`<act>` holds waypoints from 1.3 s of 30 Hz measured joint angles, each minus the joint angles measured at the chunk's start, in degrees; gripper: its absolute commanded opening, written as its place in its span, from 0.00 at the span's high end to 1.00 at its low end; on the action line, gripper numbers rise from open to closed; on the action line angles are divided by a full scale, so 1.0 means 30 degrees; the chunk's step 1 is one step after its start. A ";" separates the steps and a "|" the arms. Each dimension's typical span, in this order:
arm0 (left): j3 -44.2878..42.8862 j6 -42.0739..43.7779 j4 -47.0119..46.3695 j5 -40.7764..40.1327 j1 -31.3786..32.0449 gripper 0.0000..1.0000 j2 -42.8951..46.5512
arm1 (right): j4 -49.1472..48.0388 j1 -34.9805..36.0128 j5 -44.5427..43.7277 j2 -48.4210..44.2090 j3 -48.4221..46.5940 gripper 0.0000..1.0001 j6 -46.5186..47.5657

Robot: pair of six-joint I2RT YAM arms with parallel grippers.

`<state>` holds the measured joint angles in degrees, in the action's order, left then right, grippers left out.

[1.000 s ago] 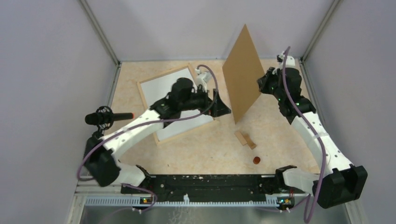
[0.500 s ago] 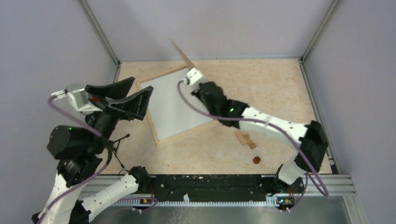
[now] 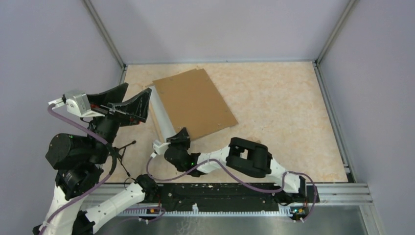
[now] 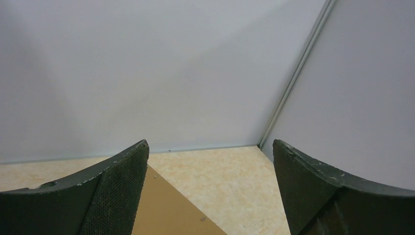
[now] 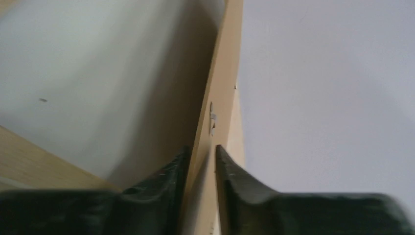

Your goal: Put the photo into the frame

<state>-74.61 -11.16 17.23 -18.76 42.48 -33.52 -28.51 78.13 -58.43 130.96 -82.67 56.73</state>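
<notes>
At near photo (image 5: 222, 73) edge, right tool (image 5: 202, 149) opens.

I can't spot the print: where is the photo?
Top view: the photo lies brown back up, left of centre, over the frame, just beyond the right end effector.

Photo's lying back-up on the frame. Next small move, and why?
Probably lower the open left gripper and nudge the photo left: it lies skewed, leaving a white strip of the frame bare, while the right gripper opens around the photo's near edge.
</notes>
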 measured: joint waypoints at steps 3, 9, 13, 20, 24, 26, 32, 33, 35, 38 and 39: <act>0.0015 0.0291 0.0007 -0.0240 0.0000 0.01 0.0000 | -0.1217 0.0270 -0.0029 0.1173 0.0000 0.23 0.0867; 0.0204 0.0663 -0.0036 -0.0568 0.0000 0.01 0.0000 | 0.5676 0.0437 0.3009 -0.0102 -0.2171 0.01 -0.4459; 0.0627 0.0809 -0.0240 -0.0525 0.0000 0.01 -0.0124 | 1.1081 0.0619 0.8211 -0.2871 -0.2739 0.01 -0.9981; 0.1027 0.0911 -0.0641 -0.0204 0.0000 0.01 -0.1450 | 1.2655 -0.0080 1.7682 -1.0338 0.0743 0.01 -1.8564; 0.1231 0.0889 -0.0882 -0.0124 0.0000 0.01 -0.2025 | 1.0448 -0.3730 2.1668 -1.4069 0.5049 0.02 -2.3693; 0.1260 0.0852 -0.0998 -0.0080 0.0000 0.01 -0.2251 | 0.9143 -0.6426 2.2768 -1.4943 0.7096 0.03 -2.5944; 0.1588 0.0736 -0.1596 0.0175 0.0000 0.01 -0.2936 | 0.6710 -1.4651 2.5216 -1.5242 1.2662 0.11 -3.1620; 0.1705 0.0699 -0.1705 0.0291 0.0000 0.01 -0.3060 | 0.6470 -1.5956 2.5675 -1.5227 1.3369 0.17 -3.2385; 0.2091 0.0619 -0.2055 0.0517 0.0000 0.01 -0.3388 | 0.5872 -1.7755 2.6542 -1.4994 1.4061 0.27 -3.3368; 0.2878 0.0401 -0.2601 0.1005 0.0000 0.01 -0.4087 | 0.4306 -1.9343 2.8203 -1.3646 1.4061 0.37 -3.4607; 0.3213 0.0284 -0.2769 0.1253 0.0000 0.01 -0.4386 | 0.3723 -1.9555 2.8735 -1.3049 1.4018 0.40 -3.4898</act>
<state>-64.97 -10.31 8.93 -15.00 42.48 -46.68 -17.34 19.46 27.77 91.81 -40.62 -47.97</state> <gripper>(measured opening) 0.987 0.681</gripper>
